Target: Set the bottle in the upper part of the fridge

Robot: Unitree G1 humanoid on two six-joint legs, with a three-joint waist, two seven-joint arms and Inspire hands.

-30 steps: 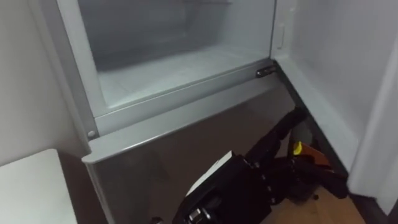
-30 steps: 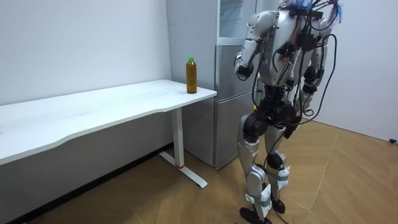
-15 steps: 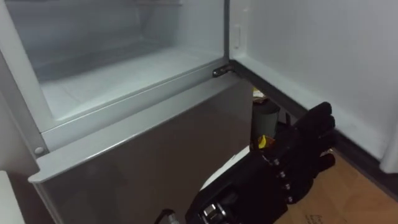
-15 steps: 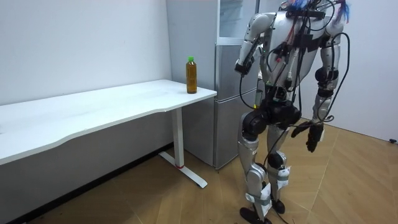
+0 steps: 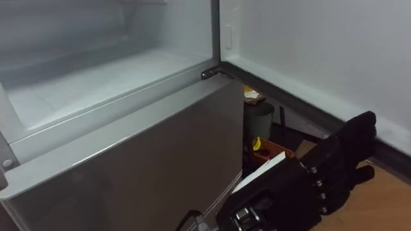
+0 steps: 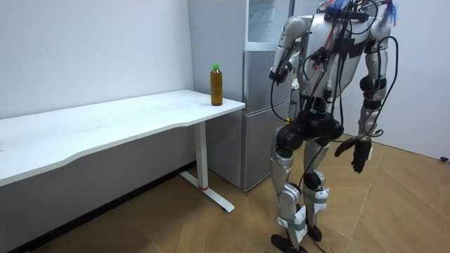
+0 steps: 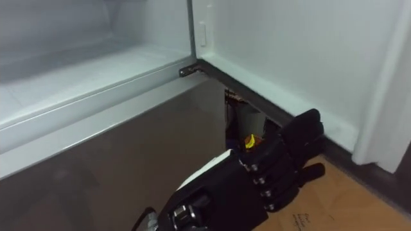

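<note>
Likely an office: white desk (image 6: 105,123), fridge (image 6: 254,126)

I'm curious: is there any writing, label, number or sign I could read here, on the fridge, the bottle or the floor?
No text can be read anywhere in these pictures.
Amber bottle with a green cap on the white table: any label is too small to read.
Silver lower fridge door: bears no writing.
Brown floor at the lower right: faint dark print, too blurred to read.

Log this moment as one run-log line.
bottle on table, untouched | upper fridge open | right hand open, empty, low | left hand raised
</note>
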